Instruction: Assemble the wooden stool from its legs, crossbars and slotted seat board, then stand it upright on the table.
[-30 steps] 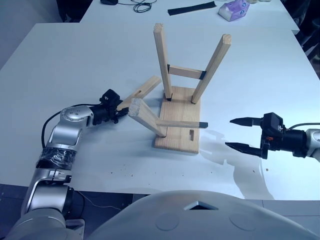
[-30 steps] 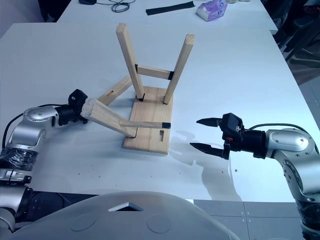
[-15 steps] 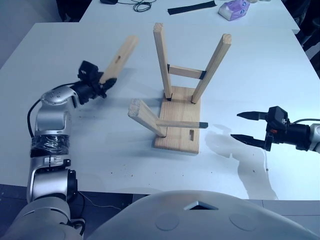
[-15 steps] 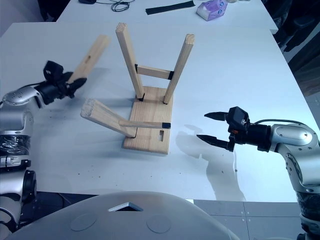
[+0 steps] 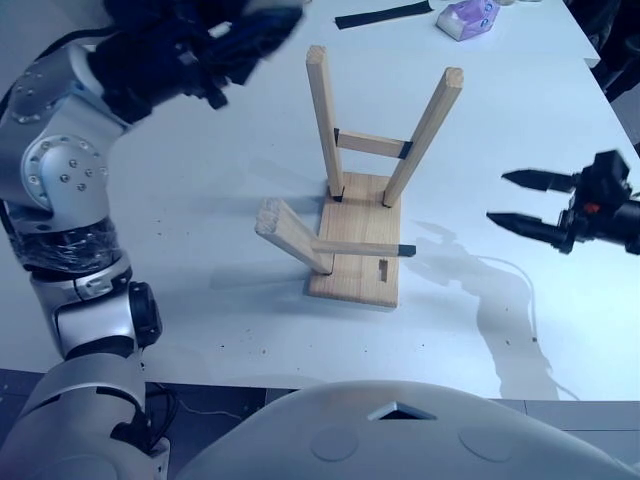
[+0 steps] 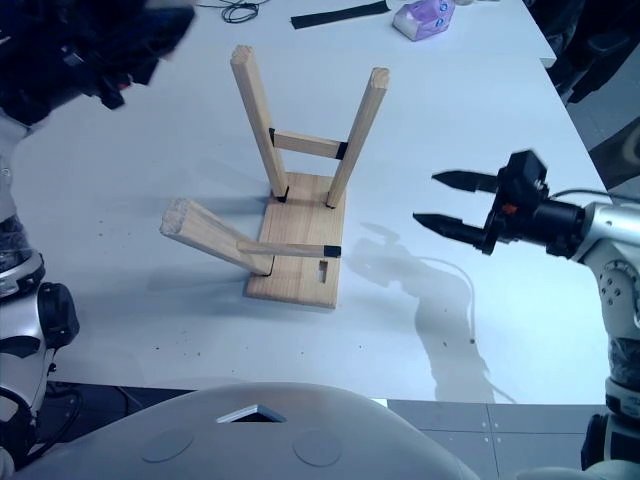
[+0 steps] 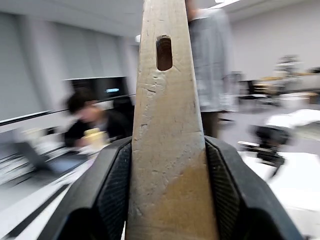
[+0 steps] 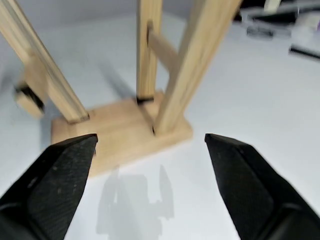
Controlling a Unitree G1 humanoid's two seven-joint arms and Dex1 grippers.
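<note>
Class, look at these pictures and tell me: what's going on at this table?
A robot is partway through the assembly. The seat board lies on the table with two legs upright in it, joined by a crossbar. A third leg leans tilted at the board's near end, a second crossbar sticking out of it. The left gripper holds the fourth leg up high; the right gripper hangs open beside the board.

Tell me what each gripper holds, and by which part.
Left gripper clamps a pale wooden stool leg by its side faces, short of its slot hole. Right gripper is open, empty.
</note>
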